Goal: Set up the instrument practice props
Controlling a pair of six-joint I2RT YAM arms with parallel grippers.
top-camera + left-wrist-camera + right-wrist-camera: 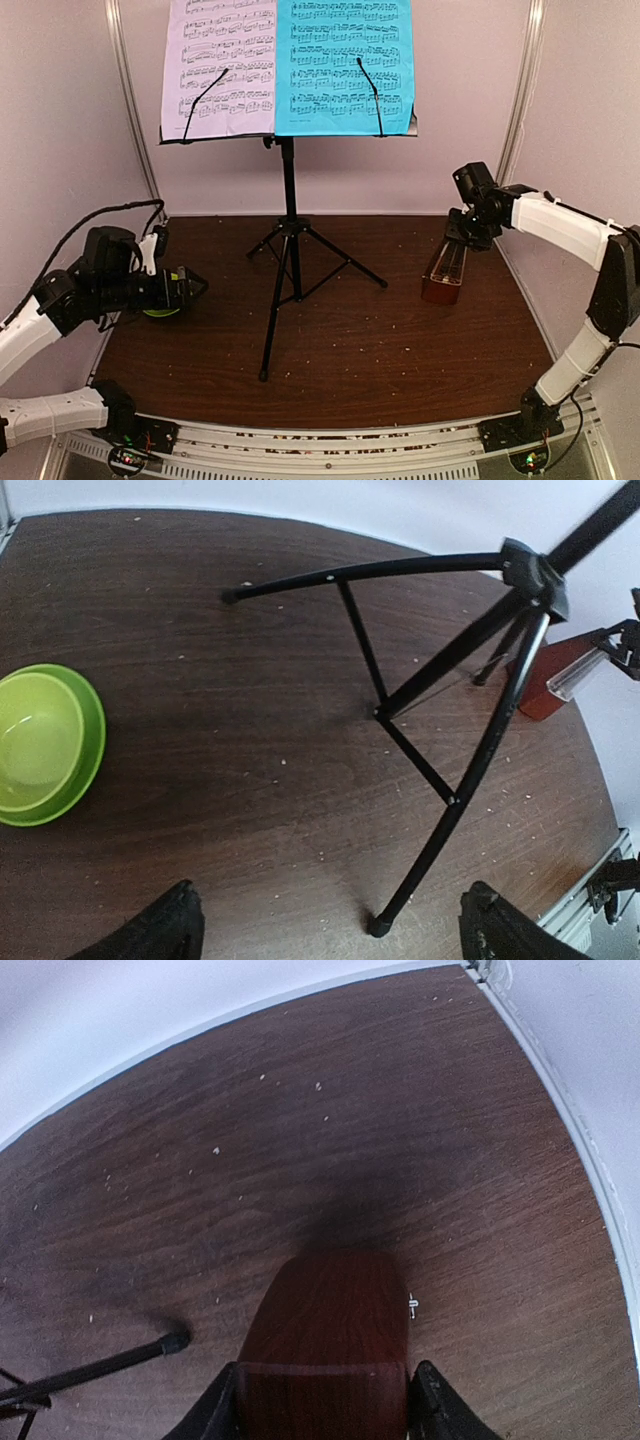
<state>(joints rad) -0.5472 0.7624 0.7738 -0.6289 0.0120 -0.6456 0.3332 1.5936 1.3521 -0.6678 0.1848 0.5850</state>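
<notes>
The black tripod music stand (289, 200) stands at the table's middle back. A pale lilac sheet (220, 65) and a cyan sheet (345, 65) lie side by side on its desk, each under a wire holder. The reddish-brown metronome (443, 272) stands upright on the table at the right. My right gripper (465, 228) is shut on the metronome's upper part; in the right wrist view its fingers (432, 1405) press both sides of the metronome (330, 1330). My left gripper (195, 285) is open and empty at the left; the left wrist view shows the tripod legs (470, 770) ahead of it.
A lime-green bowl (40, 742) sits on the table at the left, below my left arm (160, 312). One tripod foot (172, 1342) lies just left of the metronome. Pale walls close in the back and both sides.
</notes>
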